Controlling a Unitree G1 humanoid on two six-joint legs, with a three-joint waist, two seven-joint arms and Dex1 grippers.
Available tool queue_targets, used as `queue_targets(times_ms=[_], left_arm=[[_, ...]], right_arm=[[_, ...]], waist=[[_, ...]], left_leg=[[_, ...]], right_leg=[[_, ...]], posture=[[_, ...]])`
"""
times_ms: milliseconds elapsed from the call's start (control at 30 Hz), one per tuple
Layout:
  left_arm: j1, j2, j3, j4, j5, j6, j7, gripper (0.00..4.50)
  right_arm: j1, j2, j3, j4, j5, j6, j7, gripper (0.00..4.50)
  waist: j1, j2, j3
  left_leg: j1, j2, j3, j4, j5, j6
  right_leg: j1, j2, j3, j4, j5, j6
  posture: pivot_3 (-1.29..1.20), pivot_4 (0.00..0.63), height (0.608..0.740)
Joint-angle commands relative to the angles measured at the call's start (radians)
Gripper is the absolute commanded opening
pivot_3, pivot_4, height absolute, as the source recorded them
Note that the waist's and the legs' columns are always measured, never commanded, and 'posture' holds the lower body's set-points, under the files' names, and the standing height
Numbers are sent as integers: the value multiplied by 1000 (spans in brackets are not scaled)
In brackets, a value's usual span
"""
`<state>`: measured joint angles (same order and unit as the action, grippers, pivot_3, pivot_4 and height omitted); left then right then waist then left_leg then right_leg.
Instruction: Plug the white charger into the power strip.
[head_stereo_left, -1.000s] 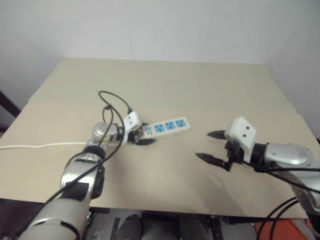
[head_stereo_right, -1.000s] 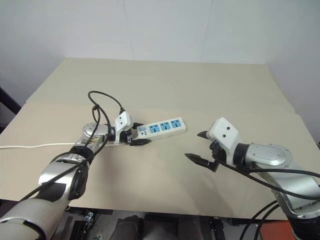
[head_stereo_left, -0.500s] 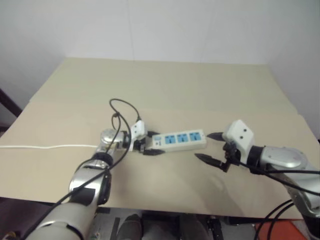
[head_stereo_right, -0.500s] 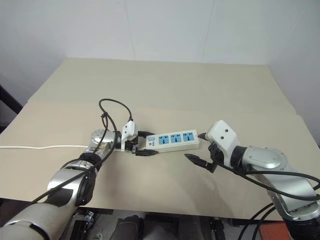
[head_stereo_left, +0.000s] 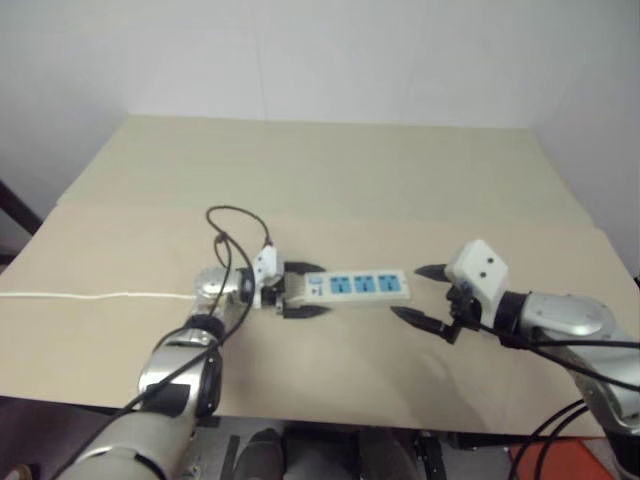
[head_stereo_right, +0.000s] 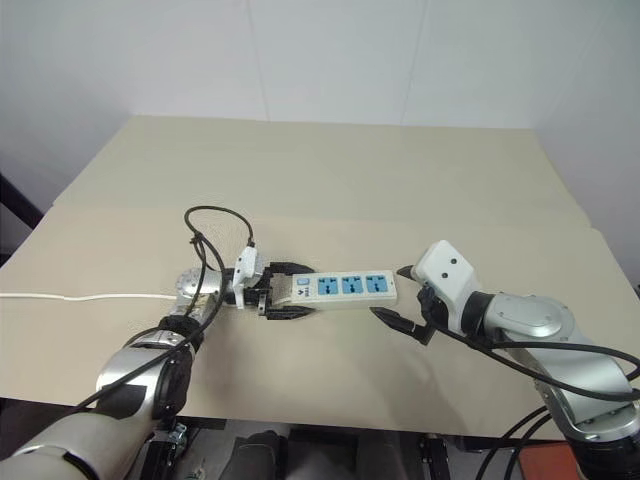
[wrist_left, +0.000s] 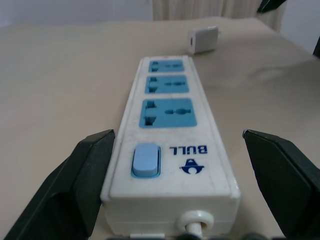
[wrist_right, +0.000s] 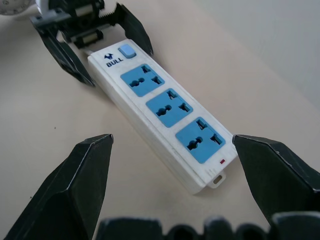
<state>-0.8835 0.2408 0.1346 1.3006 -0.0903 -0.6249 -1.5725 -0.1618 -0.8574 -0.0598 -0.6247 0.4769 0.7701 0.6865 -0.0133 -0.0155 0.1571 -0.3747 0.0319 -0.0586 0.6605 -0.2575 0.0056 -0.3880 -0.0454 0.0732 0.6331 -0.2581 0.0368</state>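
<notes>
The left gripper (head_stereo_right: 284, 293) stands wide open around the switch end of the power strip (head_stereo_right: 338, 288), one black finger on each side and neither pressing the casing; the left wrist view shows a clear gap on the right side only, so the strip lies free on the table (head_stereo_right: 330, 180). Its cord (head_stereo_right: 90, 296) runs off towards the table's left edge. The three blue sockets (wrist_right: 163, 104) face up, all empty.

The right gripper (head_stereo_right: 402, 296) is open too and holds nothing, its fingertips just beside the strip's far end. The white charger (wrist_left: 203, 39) lies on the table beyond that far end, apart from the strip, as seen in the left wrist view; I cannot make it out in the head views, where the right gripper likely hides it.

The step in hand, as I judge it, is settling the left gripper around the strip's switch end. After that, the right gripper should take the cube across its flat sides with the prongs left free, turn them down, then line up over a socket while the left steadies the strip so it does not slide.

Open tabletop lies behind and in front of the strip. The near edge is not far off on the right, so the right arm should work inward.
</notes>
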Motion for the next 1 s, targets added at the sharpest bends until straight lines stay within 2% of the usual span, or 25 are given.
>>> queue_targets(times_ms=[33, 300, 833, 933, 1000], left_arm=[[15, 19, 18, -35, -45, -10, -40, 4482], [40, 27, 22, -44, -84, -29, -42, 4482], [44, 49, -4, -11, -21, -40, 16, 4482], [42, 38, 4, -8, -24, -38, 25, 3947], [40, 32, 10, -6, -28, -29, 32, 3348]], right_arm=[[-15, -3, -39, -20, 16, -14, 13, 4500], [-16, -13, -38, -2, 6, -35, 42, 4500], [-8, -21, -38, -15, -11, -30, 49, 4500], [0, -22, -43, -20, -11, -30, 48, 4500], [2, -21, -44, -22, -12, -29, 47, 4500]], waist=[[-1, 0, 0], [0, 0, 0], [0, 0, 0], [0, 0, 0], [0, 0, 0]], left_leg=[[0, 0, 0, 0, 0, 0], [0, 0, 0, 0, 0, 0], [0, 0, 0, 0, 0, 0], [0, 0, 0, 0, 0, 0], [0, 0, 0, 0, 0, 0]], right_leg=[[0, 0, 0, 0, 0, 0], [0, 0, 0, 0, 0, 0], [0, 0, 0, 0, 0, 0], [0, 0, 0, 0, 0, 0], [0, 0, 0, 0, 0, 0]], posture=[[0, 150, 740], [0, 150, 740], [0, 150, 740], [0, 150, 740], [0, 150, 740]])
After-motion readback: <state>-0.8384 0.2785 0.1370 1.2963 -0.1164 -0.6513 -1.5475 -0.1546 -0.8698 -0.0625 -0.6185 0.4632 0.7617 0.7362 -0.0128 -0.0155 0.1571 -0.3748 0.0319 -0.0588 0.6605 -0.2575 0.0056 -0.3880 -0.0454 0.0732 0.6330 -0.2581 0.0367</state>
